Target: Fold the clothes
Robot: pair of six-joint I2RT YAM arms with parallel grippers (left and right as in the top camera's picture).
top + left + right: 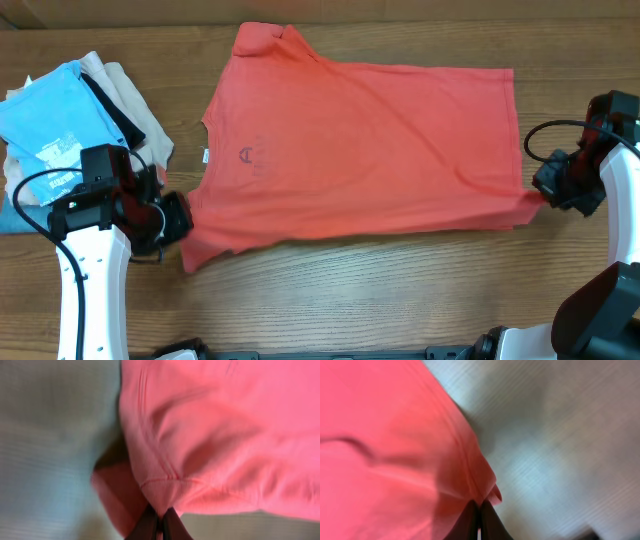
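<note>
Left gripper (183, 224) is pinched shut on the lower-left sleeve of the coral T-shirt (370, 150), right gripper (541, 193) is clamped on its lower-right hem corner, and the shirt is partly lifted mid-frame off the wooden table (350, 300), beside the folded garments (70, 120) at upper left.

Wooden table (400, 290): coral T-shirt (380, 150) partly lifted; folded garment pile (60, 130) left.
</note>
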